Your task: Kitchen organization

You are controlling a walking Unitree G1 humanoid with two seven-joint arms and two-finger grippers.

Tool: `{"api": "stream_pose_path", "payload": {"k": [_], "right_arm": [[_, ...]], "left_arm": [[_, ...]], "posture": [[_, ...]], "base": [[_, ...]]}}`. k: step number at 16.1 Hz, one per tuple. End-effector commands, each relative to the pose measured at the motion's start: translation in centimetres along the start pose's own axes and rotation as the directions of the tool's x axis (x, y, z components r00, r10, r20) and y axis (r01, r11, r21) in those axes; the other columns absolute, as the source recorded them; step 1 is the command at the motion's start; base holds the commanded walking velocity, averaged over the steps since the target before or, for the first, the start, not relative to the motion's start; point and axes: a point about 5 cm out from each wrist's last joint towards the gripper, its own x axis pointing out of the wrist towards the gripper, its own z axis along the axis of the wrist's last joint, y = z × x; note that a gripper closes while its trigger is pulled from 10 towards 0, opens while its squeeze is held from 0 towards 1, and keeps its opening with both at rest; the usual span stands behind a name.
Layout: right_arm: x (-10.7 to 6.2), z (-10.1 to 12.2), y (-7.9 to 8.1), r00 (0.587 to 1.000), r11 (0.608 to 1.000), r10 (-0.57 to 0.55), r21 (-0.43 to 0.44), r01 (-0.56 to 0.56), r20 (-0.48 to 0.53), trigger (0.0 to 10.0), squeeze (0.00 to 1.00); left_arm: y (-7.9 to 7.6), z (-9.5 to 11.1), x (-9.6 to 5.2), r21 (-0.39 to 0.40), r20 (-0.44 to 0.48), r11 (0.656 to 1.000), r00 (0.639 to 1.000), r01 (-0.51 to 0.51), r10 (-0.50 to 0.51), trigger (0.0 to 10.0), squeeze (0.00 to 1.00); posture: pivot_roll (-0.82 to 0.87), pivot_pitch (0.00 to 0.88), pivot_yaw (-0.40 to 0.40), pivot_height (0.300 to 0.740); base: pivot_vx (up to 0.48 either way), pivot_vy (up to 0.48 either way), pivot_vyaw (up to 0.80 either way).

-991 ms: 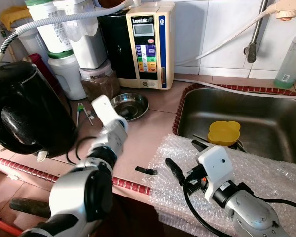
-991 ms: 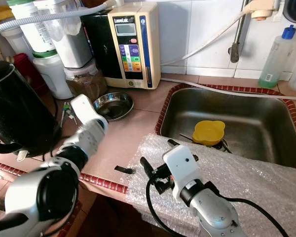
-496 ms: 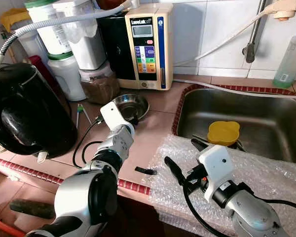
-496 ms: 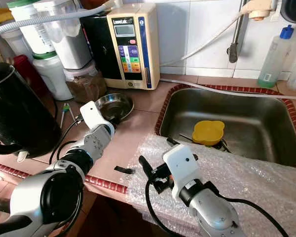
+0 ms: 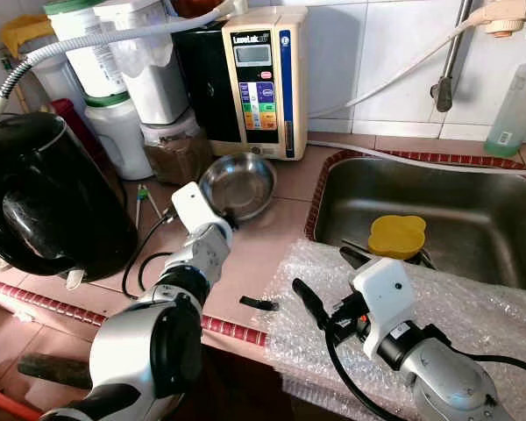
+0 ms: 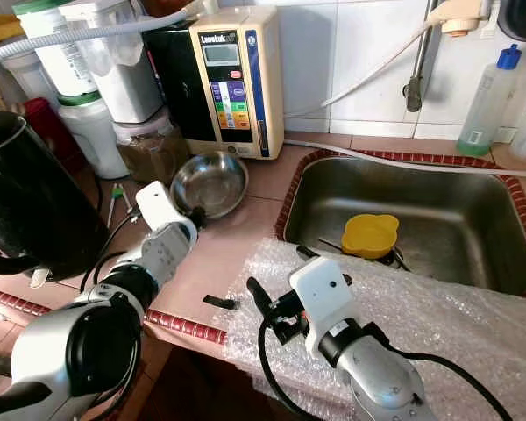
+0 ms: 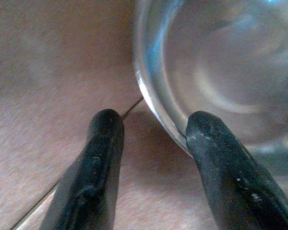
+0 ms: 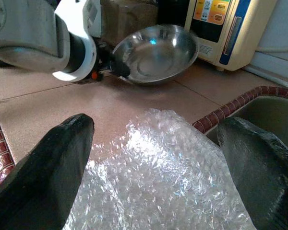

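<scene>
Shiny steel bowl (image 5: 238,185) tilted up on the brown counter (image 5: 272,237)

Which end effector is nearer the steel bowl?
Left. The left end effector straddles the near rim of the steel bowl, which is tilted up. The right end effector hovers open over the bubble wrap, well short of it.

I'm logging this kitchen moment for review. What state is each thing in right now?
Steel bowl: tipped up, near rim between the left gripper's fingers.
Left gripper: closing on the bowl's rim.
Right gripper: open, hovering over the bubble wrap.
Yellow cup: lying in the sink.
Black kettle: standing, lid shut.
</scene>
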Motion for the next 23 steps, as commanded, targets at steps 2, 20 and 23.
{"api": "stream_pose_path", "payload": {"k": [2,20,23], "right_arm": [[0.0,0.1,0.1,1.0,1.0,0.009,-0.005,-0.009,0.011,10.0,0.19],[0.7,0.0,-1.1,1.0,0.999,-0.009,-0.049,0.01,0.016,10.0,0.18],[0.7,-0.1,-1.3,1.0,0.998,-0.009,-0.058,0.01,0.009,10.0,0.18]], "left_arm": [[1.4,-0.5,0.2,0.008,-0.026,0.999,0.999,-0.041,0.041,0.0,0.0],[2.2,4.6,-0.1,0.068,0.253,0.998,0.967,0.0,-0.017,0.0,0.0],[2.7,4.7,-0.1,0.089,0.258,0.996,0.966,0.005,-0.028,0.0,0.0]], "posture": [[-0.14,0.0,0.174,0.74],[-0.11,0.0,0.155,0.74],[-0.11,0.0,0.143,0.74]], "base": [[0.0,0.0,0.0],[0.0,0.0,0.0],[0.0,0.0,0.0]]}}
